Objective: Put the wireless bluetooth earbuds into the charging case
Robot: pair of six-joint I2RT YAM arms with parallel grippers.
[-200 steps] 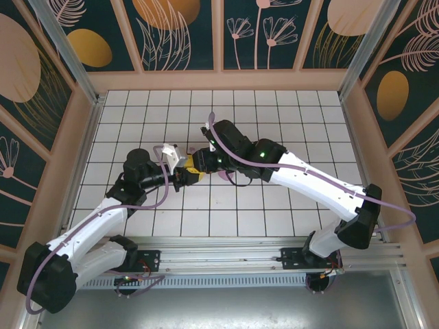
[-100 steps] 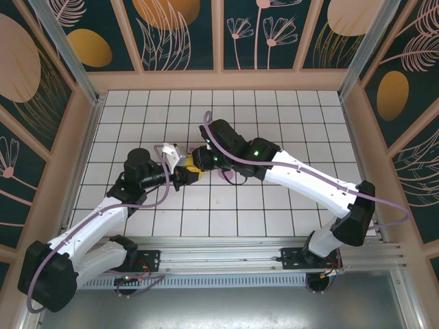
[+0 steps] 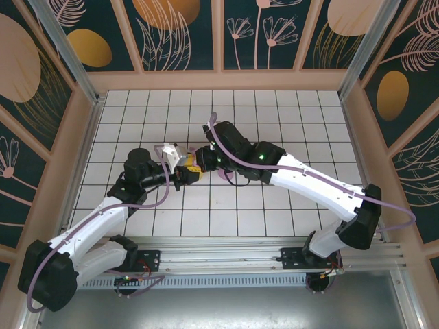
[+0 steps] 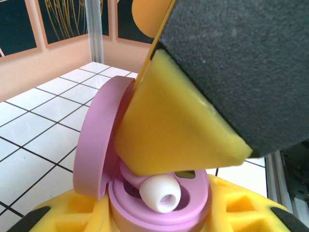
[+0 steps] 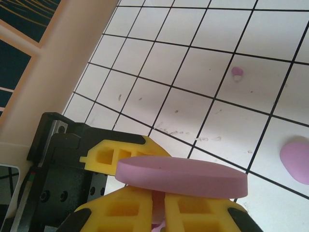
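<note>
Overhead — wrist close-ups sharing charging case (image 4: 145, 218)

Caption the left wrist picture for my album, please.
Open pink-purple plastic charging case, a white-tipped pink earbud lying in its base, a yellow gripper finger close above.

Bright, even light pours from overhead onto the white tiled floor (image 3: 274, 116), with only faint, soft shadows beside the right arm (image 3: 309, 181). On the left wrist camera everything is very close: the charging case (image 4: 94, 145) and earbud (image 4: 161, 193) look soft, and the far tiles wash out pale. On the right wrist, the grid lines are crisp while the near lid (image 5: 181, 176) blurs slightly.
</note>
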